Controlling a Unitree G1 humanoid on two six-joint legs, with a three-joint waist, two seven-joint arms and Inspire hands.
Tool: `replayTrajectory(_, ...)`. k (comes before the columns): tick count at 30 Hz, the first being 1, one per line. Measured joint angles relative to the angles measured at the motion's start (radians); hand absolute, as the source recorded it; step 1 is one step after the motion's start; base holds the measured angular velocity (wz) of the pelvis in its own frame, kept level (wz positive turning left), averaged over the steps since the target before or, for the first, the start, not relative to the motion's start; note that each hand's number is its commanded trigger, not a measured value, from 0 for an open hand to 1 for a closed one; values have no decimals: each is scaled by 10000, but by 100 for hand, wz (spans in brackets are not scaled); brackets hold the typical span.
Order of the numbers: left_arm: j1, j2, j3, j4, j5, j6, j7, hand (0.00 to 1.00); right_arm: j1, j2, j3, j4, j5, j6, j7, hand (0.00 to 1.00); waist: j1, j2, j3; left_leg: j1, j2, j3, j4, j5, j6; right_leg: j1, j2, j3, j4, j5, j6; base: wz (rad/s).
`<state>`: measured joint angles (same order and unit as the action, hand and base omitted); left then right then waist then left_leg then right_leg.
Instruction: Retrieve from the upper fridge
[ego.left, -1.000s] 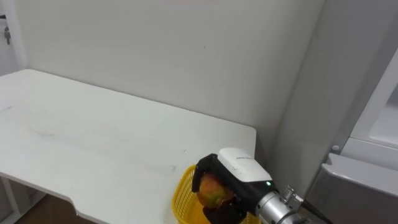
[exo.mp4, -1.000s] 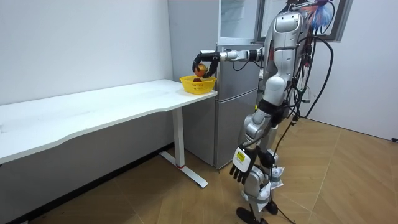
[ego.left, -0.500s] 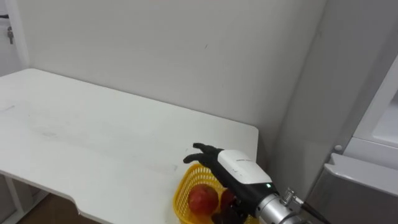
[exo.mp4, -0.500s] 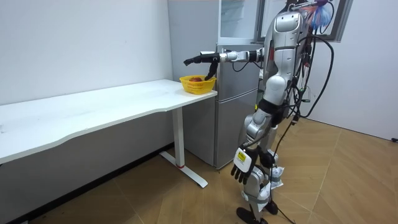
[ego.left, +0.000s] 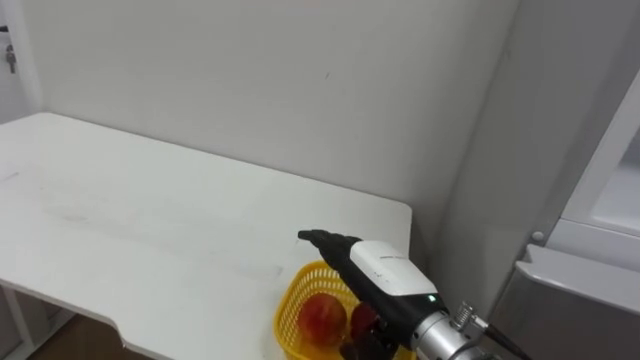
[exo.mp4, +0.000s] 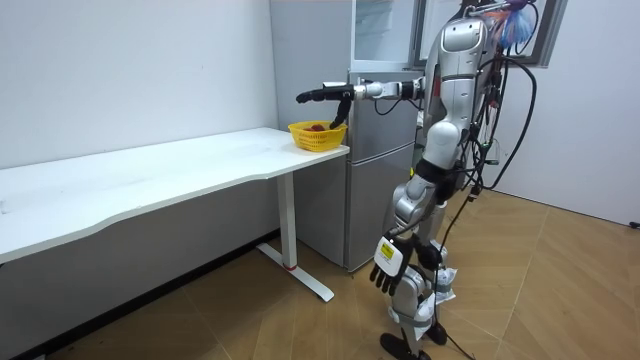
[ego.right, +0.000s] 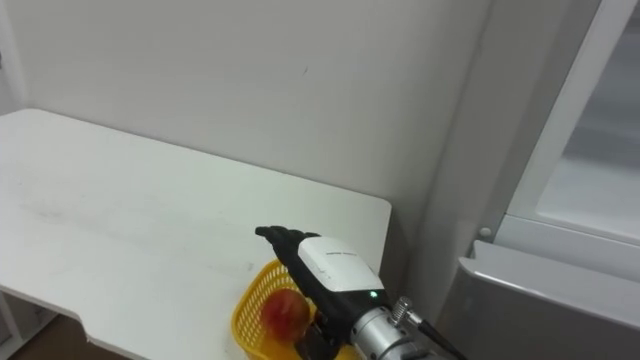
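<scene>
Right hand (ego.left: 386, 276) spread above basket (ego.left: 286, 320) on white table (ego.left: 150, 220) beside fridge (exo.mp4: 372, 200).

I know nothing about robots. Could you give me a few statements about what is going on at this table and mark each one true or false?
1. The red fruit lies inside the yellow basket. True.
2. The right hand is clenched round the fruit. False: its fingers are stretched out above the basket and hold nothing.
3. The basket stands in the middle of the white table. False: it stands at the table's end, next to the fridge.
4. The left hand hangs low at the robot's side, away from the table. True.
</scene>
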<state>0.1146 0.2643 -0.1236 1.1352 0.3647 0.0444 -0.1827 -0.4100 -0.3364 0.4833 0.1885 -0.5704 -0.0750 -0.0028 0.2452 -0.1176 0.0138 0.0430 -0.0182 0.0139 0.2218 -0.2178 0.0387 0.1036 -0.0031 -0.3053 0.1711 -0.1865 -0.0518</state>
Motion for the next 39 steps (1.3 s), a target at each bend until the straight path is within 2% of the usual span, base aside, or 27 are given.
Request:
replayTrajectory(8,27,-3,29,1,1,-5,75,0,0,-1,-15,-202,155,-19,-11,0,-67,175,-99,10,6,7,9,1,0,12,2,3,7,7,-11,0)
replayTrajectory(11,84,-19,31,2,-2,-8,139,0,2,-2,-85,-811,402,-38,-31,0,-259,264,-58,17,6,-9,137,0,0,61,3,-2,6,8,-12,0)
replayTrajectory(14,85,-73,52,17,5,-21,147,0,13,-2,-478,-1460,624,-235,-59,0,-440,382,-8,43,5,14,85,-3,3,89,3,30,8,13,-11,-1)
replayTrajectory(17,109,-95,51,28,5,-21,149,0,187,-2,-929,-2042,955,-402,-162,0,-510,470,-31,101,13,67,41,-3,3,97,4,77,20,16,-17,-6)
replayTrajectory(21,237,-226,31,38,-2,-23,403,0,829,148,-1293,-2566,1650,-450,-193,0,-677,639,-120,219,21,144,-3,-3,4,148,9,187,39,16,-17,-5)
replayTrajectory(26,417,-317,34,39,4,-2,723,0,1896,367,-1758,-3514,1916,-379,-319,0,-976,789,-120,125,71,421,-1,-2,5,-97,26,461,174,19,-24,-17)
replayTrajectory(28,557,-406,29,39,-3,1,740,0,2194,521,-1934,-3978,1930,-369,-326,0,-1109,883,-153,90,81,616,-4,-4,10,-188,33,618,176,28,-39,-22)
replayTrajectory(29,599,-438,25,40,-3,1,739,0,2392,653,-2044,-4229,2051,-378,-474,0,-1276,918,-151,97,83,666,-4,-6,16,-193,32,651,177,28,-39,-11)
replayTrajectory(35,510,-558,-15,180,-78,-57,1016,0,3204,1077,-2269,-4539,2566,-603,-940,0,-1689,990,-163,233,139,990,-16,-15,28,-292,75,990,325,31,-38,-17)
replayTrajectory(39,435,-757,-12,247,-71,-67,1151,0,3827,1217,-2504,-4867,2670,-812,-1283,0,-1966,1181,-162,138,147,1170,-45,-55,78,-459,77,1144,331,37,-25,-12)
